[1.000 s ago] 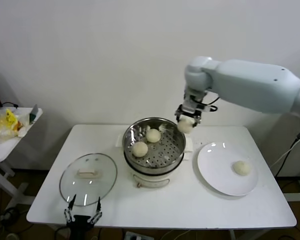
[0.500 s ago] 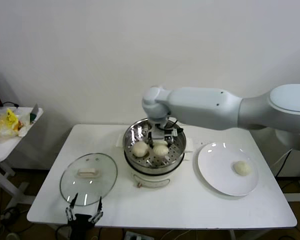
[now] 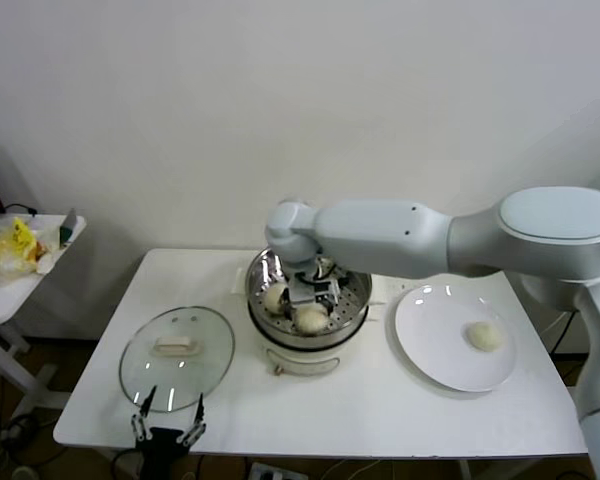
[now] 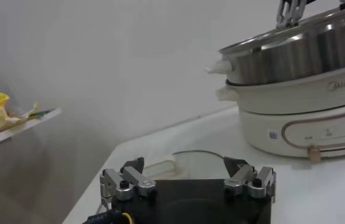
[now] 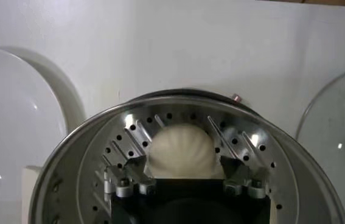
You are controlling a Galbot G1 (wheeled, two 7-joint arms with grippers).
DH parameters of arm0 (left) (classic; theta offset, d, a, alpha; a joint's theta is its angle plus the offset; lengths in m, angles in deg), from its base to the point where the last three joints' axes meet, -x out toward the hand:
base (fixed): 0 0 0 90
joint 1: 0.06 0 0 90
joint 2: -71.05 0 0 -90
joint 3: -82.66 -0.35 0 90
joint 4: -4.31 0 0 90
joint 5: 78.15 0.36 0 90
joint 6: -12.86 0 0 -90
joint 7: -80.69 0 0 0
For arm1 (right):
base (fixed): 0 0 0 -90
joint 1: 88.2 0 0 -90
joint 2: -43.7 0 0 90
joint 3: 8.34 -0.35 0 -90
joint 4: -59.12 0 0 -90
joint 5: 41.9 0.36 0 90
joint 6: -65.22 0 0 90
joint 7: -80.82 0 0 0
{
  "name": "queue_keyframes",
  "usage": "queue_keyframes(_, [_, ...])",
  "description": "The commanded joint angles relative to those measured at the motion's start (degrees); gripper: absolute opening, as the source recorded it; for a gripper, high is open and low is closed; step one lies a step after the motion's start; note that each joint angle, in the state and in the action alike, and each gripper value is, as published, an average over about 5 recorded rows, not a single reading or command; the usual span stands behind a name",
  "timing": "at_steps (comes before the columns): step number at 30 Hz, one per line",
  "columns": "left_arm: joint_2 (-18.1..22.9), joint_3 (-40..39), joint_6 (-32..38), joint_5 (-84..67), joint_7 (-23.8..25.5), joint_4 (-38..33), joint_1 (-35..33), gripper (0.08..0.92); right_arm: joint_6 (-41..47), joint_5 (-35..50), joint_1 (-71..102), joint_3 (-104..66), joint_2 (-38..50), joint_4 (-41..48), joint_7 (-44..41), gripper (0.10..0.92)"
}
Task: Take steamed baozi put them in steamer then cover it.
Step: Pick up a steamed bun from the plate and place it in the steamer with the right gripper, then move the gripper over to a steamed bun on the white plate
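Note:
The steamer (image 3: 263, 268) stands mid-table on its white base. My right gripper (image 3: 313, 298) reaches down into it. In the right wrist view the right gripper (image 5: 182, 171) is open, its fingers wide on either side of a baozi (image 5: 180, 151) that rests on the perforated tray (image 5: 254, 143). From the head view that baozi (image 3: 311, 318) lies at the tray's front, with a second baozi (image 3: 275, 297) to its left. One more baozi (image 3: 483, 336) sits on the white plate (image 3: 430, 340). My left gripper (image 3: 165, 422) waits open at the table's front edge, just short of the glass lid (image 3: 177, 350).
The glass lid (image 4: 178, 159) lies flat left of the steamer (image 4: 294, 55), its handle up. A small side table with a yellow bag (image 3: 10, 250) stands at the far left. The wall rises right behind the table.
My right arm carried a baozi from above the steamer's right rim down into the steamer, set it on the tray's front, and its fingers have spread apart. The left arm has not moved.

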Motion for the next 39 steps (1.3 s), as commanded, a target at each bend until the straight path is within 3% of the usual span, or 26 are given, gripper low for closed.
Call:
queue_keyframes(1, [-0.04, 0.11, 0.14, -0.39, -0.11, 0.25, -0.06, 0.823, -0.17, -1.09, -0.87, -2.44, 0.77, 0.50, 0.01, 0.822])
queue_keyframes(6, [-0.15, 0.24, 0.46, -0.56, -0.20, 0.26, -0.40, 0.823, 2.97, -0.26, -4.90, -4.13, 6.80, -0.01, 0.61, 0.823])
queue_keyframes(9, [-0.33, 0.41, 0.61, -0.87, -0.23, 0.10, -0.63, 0.823, 7.77, 4.74, -9.37, -0.49, 12.92, -0.80, 3.52, 0.823])
queue_keyframes(15, [-0.52, 0.65, 0.70, -1.29, -0.51, 0.26, -0.69, 0.823, 27.43, 24.50, -16.27, 8.57, 25.70, -2.22, 11.42, 0.823])
queue_keyframes(20, [-0.27, 1.03, 1.13, -1.45, -0.55, 0.61, -0.53, 0.823, 41.73, 28.48, -13.19, 6.92, 36.84, -5.49, 10.52, 0.823])
queue_keyframes(26, [-0.28, 1.24, 1.43, -2.05, -0.35, 0.11, -1.09, 0.823, 45.14, 26.55, -5.42, 3.87, 44.83, -3.72, 8.28, 0.823])
queue_keyframes(39, [0.10, 2.10, 1.09, -1.50, -0.62, -0.02, -2.49, 0.823, 37.91, 3.71, 25.12, -21.86, 47.27, 8.82, 5.37, 0.823])
